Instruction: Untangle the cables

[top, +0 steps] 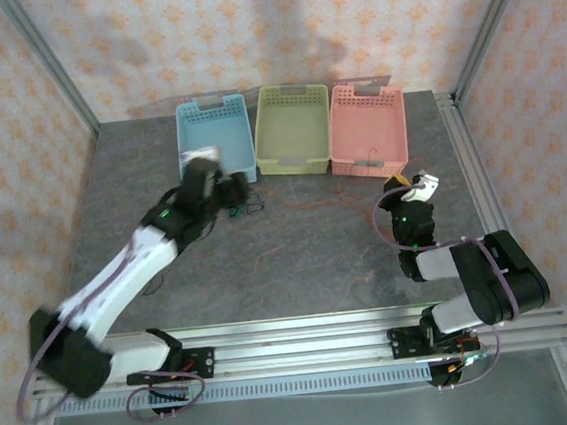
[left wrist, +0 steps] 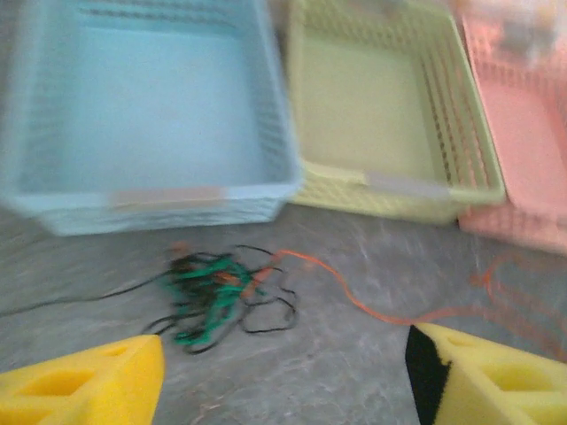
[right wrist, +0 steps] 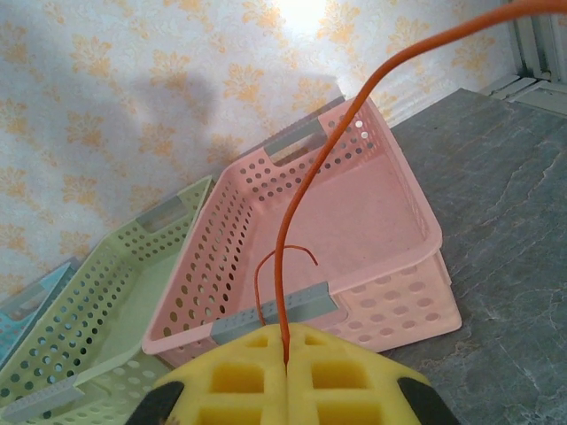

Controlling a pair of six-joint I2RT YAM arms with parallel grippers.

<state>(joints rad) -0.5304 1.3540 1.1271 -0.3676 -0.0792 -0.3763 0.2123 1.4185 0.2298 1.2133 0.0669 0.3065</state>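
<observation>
Fingers (right wrist: 239,376) of the right gripper (right wrist: 285,359) pinch the orange cable (right wrist: 281,266), likely to draw it from the tangle (left wrist: 208,292) facing the spread-open left gripper (left wrist: 285,354).

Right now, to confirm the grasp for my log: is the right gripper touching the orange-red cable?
Touching. In the right wrist view the orange-red cable emerges pinched between the closed fingers of the right gripper.

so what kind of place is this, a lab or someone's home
Probably a robot test cell, not a home: left arm and right arm bolted to aluminium rails at a grey table, patterned panels boxing it in, and three pastel baskets near tangled cables.
</observation>
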